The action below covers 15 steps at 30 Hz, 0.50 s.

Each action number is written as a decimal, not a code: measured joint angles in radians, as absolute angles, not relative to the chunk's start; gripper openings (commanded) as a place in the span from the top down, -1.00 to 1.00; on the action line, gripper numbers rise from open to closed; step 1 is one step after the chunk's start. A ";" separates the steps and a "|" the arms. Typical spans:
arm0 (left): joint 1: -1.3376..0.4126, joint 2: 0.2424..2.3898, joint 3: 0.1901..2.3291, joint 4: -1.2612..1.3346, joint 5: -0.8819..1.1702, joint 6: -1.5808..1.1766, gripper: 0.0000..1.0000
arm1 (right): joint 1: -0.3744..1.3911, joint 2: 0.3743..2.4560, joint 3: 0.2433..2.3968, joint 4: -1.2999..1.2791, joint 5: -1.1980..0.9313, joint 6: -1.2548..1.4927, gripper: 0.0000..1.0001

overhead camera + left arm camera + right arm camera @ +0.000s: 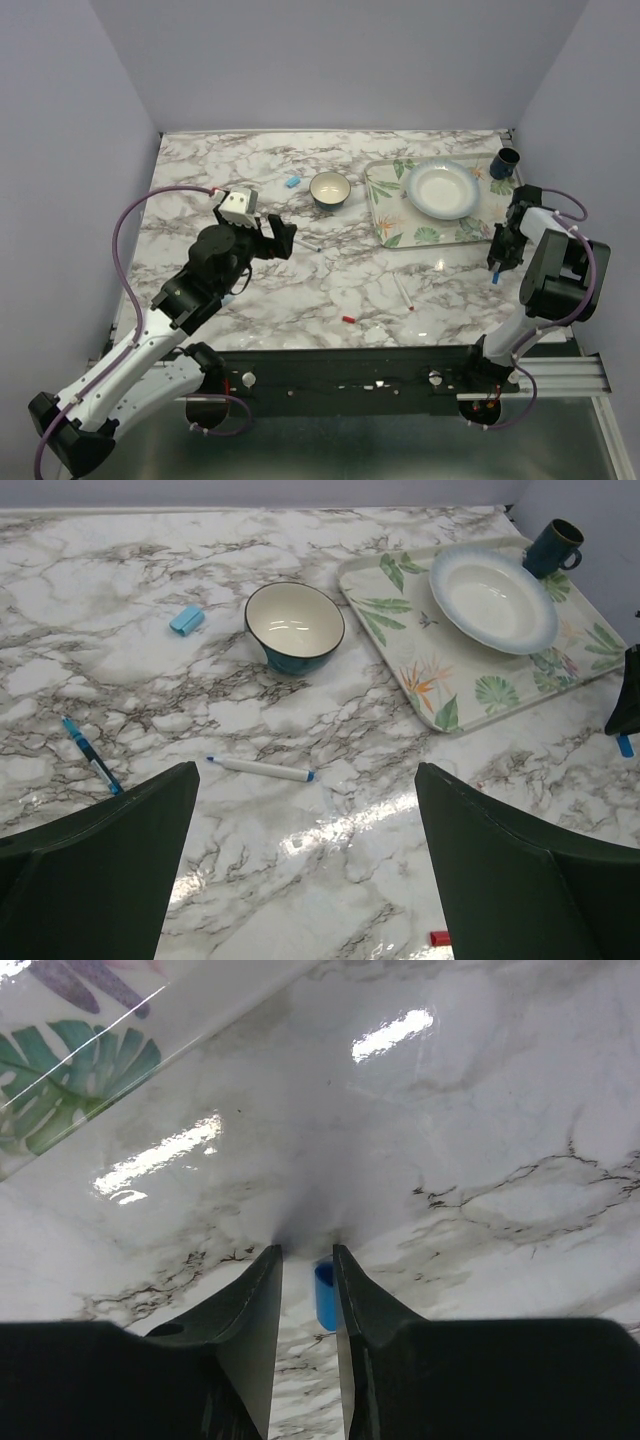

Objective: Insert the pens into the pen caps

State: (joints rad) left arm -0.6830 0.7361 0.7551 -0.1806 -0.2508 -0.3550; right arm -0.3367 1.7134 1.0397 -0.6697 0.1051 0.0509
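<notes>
**Blue cap at the right claw, pens lying loose**

We see a blue cap (324, 1295) sitting between the fingertips of the right gripper (307, 1250), on the right side of the marble table (200, 170), just near of the tray's near right corner. The jaws stand narrowly apart. The cap lies against one finger, with a sliver of marble showing between it and the other, so we cannot tell whether it is pinched.

To the left, around mid-table, a red-tipped pen (403, 293) lies flat. A red cap (348, 319) lies apart from it, further left and closer to the near edge.

Further left again, a white pen with blue ends (260, 769) lies flat, near of the bowl (294, 627). A blue-and-white pen (90, 755) lies to its left. A second blue cap (186, 619) rests left of the bowl, apart from it.

The left gripper (275, 238) hovers over the left-centre of the table, fingers spread wide with nothing between them.

At the far right, the leaf-print tray (385, 215) carries a white plate (440, 188) and a dark blue cup (506, 163).
</notes>
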 measured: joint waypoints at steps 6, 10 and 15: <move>-0.683 0.754 0.755 -0.181 -0.253 -0.352 -0.97 | -0.354 1.723 1.047 -0.676 0.084 0.052 0.37; -0.683 0.755 0.755 -0.181 -0.253 -0.348 -0.97 | -0.356 1.723 1.048 -0.678 0.080 0.052 0.08; -0.683 0.755 0.755 -0.181 -0.253 -0.348 -0.97 | -0.362 1.720 1.048 -0.683 0.110 0.089 0.05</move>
